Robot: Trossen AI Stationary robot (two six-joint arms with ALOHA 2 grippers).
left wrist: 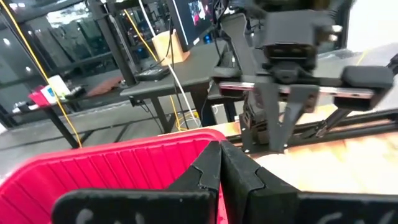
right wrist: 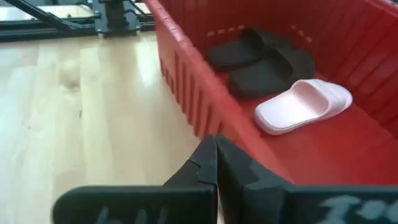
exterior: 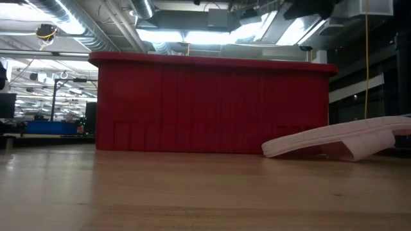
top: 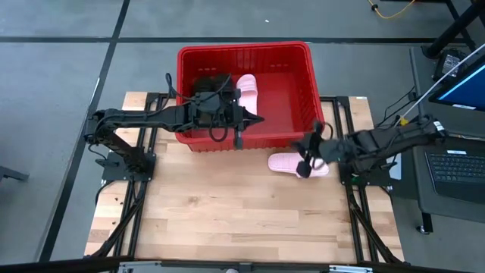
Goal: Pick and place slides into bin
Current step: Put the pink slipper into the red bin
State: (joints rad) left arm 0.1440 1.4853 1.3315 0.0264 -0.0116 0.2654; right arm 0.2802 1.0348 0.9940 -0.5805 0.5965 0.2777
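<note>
The red bin (top: 303, 83) stands at the table's far middle. Inside it lie two black slides (right wrist: 267, 65) side by side and one pink slide (right wrist: 303, 106), which also shows in the high view (top: 248, 92). The other pink slide (top: 292, 162) lies on the table just outside the bin's near right corner, and the low view (exterior: 340, 138) shows it too. My left gripper (top: 258, 120) is shut and empty above the bin's near part. My right gripper (top: 301, 146) is shut and empty above the bin's near wall, close to the outer pink slide.
Bare wooden tabletop (top: 227, 212) spreads in front of the bin. Both arms' black frames run along the table's left and right edges. Desks, a laptop (top: 458, 171) and cables stand beyond the table's right side.
</note>
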